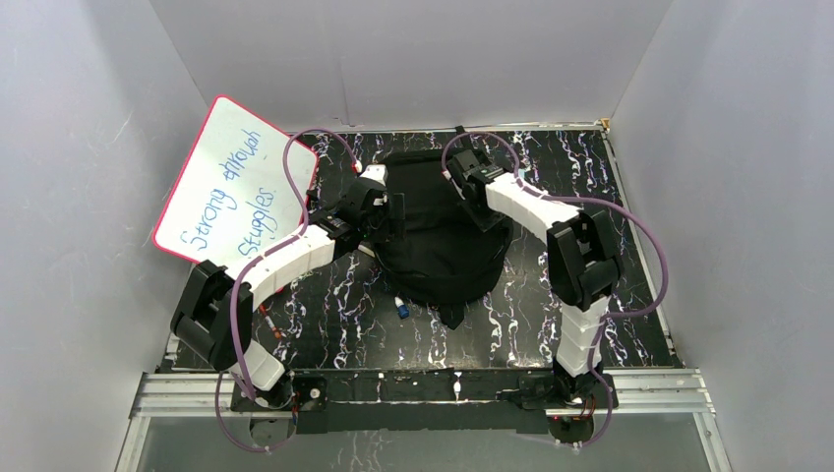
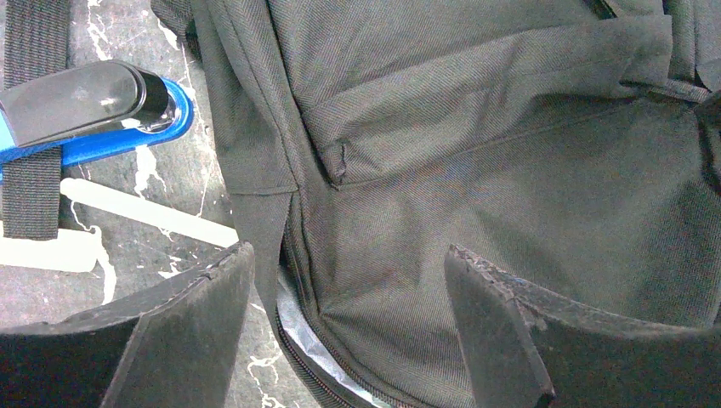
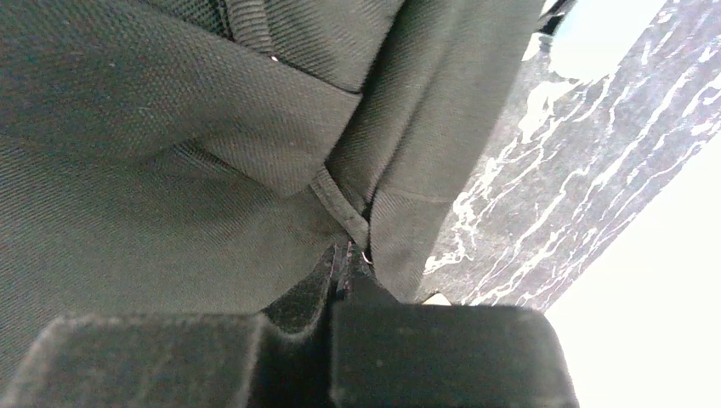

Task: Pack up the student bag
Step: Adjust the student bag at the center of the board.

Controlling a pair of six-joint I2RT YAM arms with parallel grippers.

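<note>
Lying at the centre of the table [image 1: 325, 315], the student bag [image 1: 443, 246] sits between both arms. The left claw [image 2: 347, 259] stands open at its side. The right claw [image 3: 344, 252] is closed at a fabric tab [image 3: 340, 208].

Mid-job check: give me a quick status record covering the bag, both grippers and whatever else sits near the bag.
bag: student bag, black, lying mid-table between the two arms
left gripper: open, jaws wide at the bag's side seam, holding nothing
right gripper: shut, tips at a small fabric tab on the bag; unclear whether it is pinched
beside bag: blue-handled item with a black strap running beneath it
far left: whiteboard leaning against the wall
</note>
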